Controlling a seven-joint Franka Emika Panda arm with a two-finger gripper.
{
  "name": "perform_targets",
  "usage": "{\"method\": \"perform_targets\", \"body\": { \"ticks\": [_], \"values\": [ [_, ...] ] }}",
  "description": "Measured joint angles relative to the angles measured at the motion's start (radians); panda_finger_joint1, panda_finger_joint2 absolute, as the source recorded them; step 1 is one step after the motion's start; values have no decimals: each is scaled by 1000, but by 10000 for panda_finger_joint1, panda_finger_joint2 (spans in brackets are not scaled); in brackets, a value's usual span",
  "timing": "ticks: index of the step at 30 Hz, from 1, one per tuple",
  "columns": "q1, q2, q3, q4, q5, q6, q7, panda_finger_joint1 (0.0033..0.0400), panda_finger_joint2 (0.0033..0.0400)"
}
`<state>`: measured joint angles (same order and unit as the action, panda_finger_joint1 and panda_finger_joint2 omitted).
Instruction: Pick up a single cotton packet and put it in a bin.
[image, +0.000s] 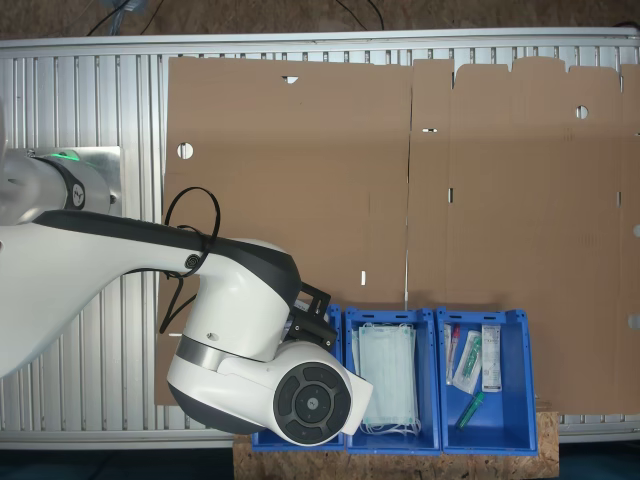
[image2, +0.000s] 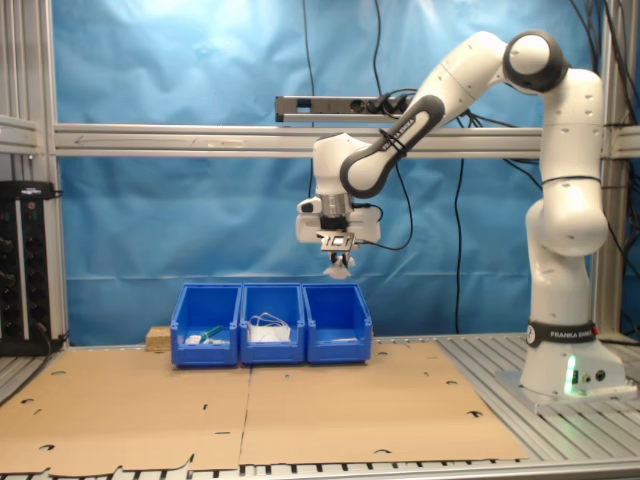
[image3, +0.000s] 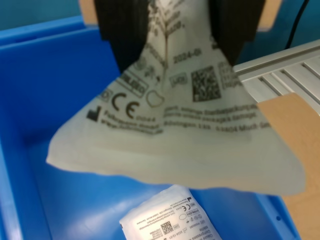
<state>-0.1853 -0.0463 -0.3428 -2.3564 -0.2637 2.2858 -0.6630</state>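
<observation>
In the wrist view my gripper (image3: 177, 40) is shut on a cotton packet (image3: 175, 130), a white sachet with black print that hangs crumpled between the two black fingers (image3: 125, 30). Below it lies the open blue bin (image3: 45, 100), with another cotton packet (image3: 167, 222) flat on its floor. In the second exterior view the gripper (image2: 338, 260) holds the packet (image2: 339, 269) well above the bin (image2: 337, 322) at the row's end, on the second exterior view's right. In the first exterior view the arm covers most of this bin (image: 262, 440).
Two more blue bins stand in the same row: the middle one (image2: 272, 322) (image: 352, 330) holds pale green masks, the far one (image2: 208, 322) (image: 520, 400) tubes and narrow packets. Brown cardboard (image2: 300, 400) covers the table in front. An aluminium frame rail (image3: 280, 70) runs beside the bin.
</observation>
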Motion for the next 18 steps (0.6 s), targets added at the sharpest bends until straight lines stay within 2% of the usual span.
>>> {"method": "perform_targets", "body": {
  "ticks": [18],
  "values": [
    [1, 0, 0, 8, 0, 0, -24, 77, 77]
  ]
}}
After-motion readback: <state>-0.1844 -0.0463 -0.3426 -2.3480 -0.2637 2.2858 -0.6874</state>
